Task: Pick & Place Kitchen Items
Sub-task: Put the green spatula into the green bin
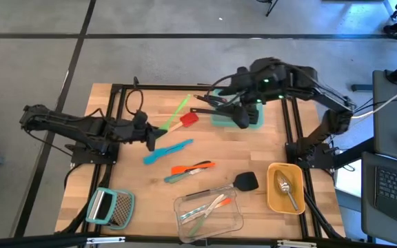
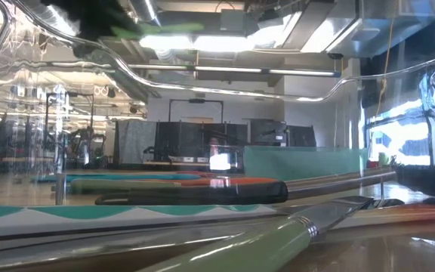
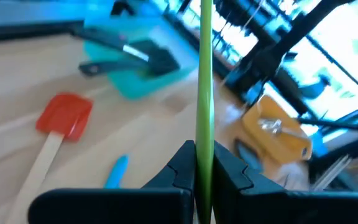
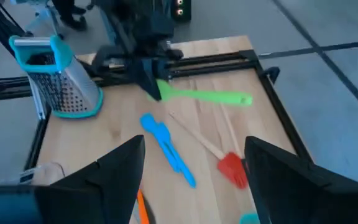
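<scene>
The left gripper [image 1: 151,136] sits around 9 o'clock from the table centre, its fingers pinched tight on the slim green spatula [image 1: 178,111], which pokes out toward 1 o'clock over the wood. In the left wrist view that green spatula [image 3: 204,93] runs straight up between the dark fingers [image 3: 180,168], so the grab looks centred, not skewed.

Doing the carry well probably means lifting it clear of the red spatula [image 1: 185,120] and the blue tool [image 1: 167,151] lying just beside it, then keeping the long handle level so the far end doesn't droop or catch a container rim on the way. Which bin it's headed for can't be told from here.

The right gripper [image 1: 243,114] hangs over the teal container [image 1: 257,117] at about 1 o'clock, jaws spread wide and holding nothing, with a black spatula [image 1: 209,102] lying in the container.

View differences: only the overhead shows the whole clear container [image 1: 209,217] at 6 o'clock; the yellow container [image 1: 284,189] with its silver spoon [image 1: 286,187] is also in the left wrist view. The right wrist view gives the grater [image 4: 58,78] standing upright plus the green blade [image 4: 219,96] side-on. The low view is mostly room and glare.
</scene>
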`<state>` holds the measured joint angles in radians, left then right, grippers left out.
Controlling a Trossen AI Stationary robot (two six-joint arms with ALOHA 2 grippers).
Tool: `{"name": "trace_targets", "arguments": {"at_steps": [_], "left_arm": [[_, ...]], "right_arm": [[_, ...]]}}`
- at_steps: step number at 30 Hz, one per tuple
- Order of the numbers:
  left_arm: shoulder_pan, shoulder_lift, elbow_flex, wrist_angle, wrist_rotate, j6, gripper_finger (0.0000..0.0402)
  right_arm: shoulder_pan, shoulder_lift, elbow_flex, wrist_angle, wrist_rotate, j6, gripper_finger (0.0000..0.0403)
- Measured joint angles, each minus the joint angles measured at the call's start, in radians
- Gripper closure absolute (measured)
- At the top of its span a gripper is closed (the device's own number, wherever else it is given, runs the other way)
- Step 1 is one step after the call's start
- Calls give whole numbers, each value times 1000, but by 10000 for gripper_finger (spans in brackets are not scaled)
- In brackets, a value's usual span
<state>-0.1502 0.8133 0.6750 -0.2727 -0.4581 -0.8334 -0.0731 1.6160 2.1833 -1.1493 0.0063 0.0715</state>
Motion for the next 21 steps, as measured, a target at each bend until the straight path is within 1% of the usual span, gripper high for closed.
{"name": "trace_targets", "arguments": {"at_steps": [3,4,7,11,14,16,18,21], "left_arm": [[21,24,2,103,-4,35,387],[27,31,2,117,-1,47,387],[50,67,2,201,13,79,387],[85,133,2,337,63,114,387],[112,201,1,464,124,136,387],[136,254,1,568,174,139,387],[161,321,1,713,227,140,387],[191,414,1,922,289,135,387]], "right_arm": [[3,-83,-146,106,1,25,123],[3,-112,-216,125,11,41,123],[4,-225,-460,279,41,105,123],[3,-394,-785,614,44,223,123],[2,-496,-991,885,30,332,123],[1,-547,-1103,1054,16,411,123],[1,-576,-1195,1221,15,476,123],[2,-589,-1286,1353,15,550,123]]}}
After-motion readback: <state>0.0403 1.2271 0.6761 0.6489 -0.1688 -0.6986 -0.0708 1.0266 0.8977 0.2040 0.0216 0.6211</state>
